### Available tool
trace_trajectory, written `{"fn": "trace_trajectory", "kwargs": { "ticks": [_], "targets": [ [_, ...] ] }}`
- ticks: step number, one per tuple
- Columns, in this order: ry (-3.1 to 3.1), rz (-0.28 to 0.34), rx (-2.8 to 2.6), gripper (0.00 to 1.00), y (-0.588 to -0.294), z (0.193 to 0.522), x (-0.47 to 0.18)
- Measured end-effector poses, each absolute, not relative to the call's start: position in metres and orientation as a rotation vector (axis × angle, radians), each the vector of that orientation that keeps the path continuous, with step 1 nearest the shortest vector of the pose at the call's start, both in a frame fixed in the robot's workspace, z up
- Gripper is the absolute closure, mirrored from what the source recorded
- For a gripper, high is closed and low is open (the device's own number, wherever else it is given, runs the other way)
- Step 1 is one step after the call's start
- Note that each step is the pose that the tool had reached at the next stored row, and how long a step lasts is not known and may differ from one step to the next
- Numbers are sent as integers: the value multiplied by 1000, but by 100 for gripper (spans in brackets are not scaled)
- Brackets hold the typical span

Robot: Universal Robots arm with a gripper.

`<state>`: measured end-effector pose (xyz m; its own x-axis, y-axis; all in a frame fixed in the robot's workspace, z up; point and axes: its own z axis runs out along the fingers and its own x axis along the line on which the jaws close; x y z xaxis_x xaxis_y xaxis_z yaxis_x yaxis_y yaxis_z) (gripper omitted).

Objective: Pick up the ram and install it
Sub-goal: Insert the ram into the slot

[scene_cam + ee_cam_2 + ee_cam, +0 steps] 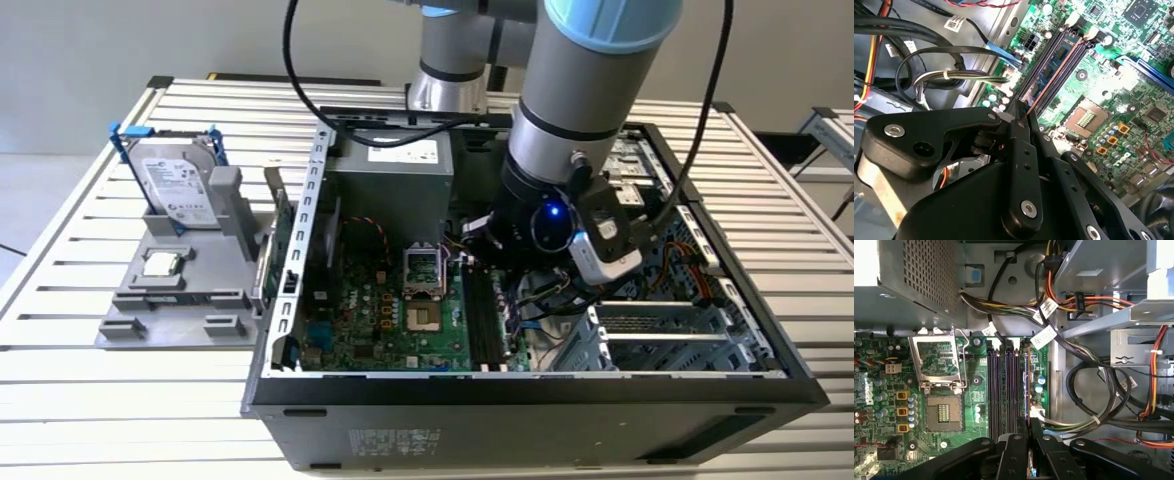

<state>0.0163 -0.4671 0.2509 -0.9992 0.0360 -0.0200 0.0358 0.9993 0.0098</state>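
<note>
Exterior view, from its left: a grey fixture [174, 300] carries a hard drive [176, 180] and a processor chip [163, 264] beside the open computer case [534, 400], where the arm [587, 110] reaches down over the motherboard [387, 310]. Both wrist views bring out what that angle hides: the gripper [1028, 424], fingers [1019, 125] pressed nearly together, pinches the ram [1027, 385] edge-on above the memory slots. Much of the stick shows beyond the fingers.
</note>
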Motion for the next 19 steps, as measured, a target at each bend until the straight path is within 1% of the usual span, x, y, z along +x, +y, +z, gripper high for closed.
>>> {"fn": "trace_trajectory", "kwargs": {
  "ticks": [15, 19],
  "targets": [
    [3121, 15, 53, 100, -467, 235, 16],
    [3123, 3, 51, 100, -467, 235, 16]
  ]
}}
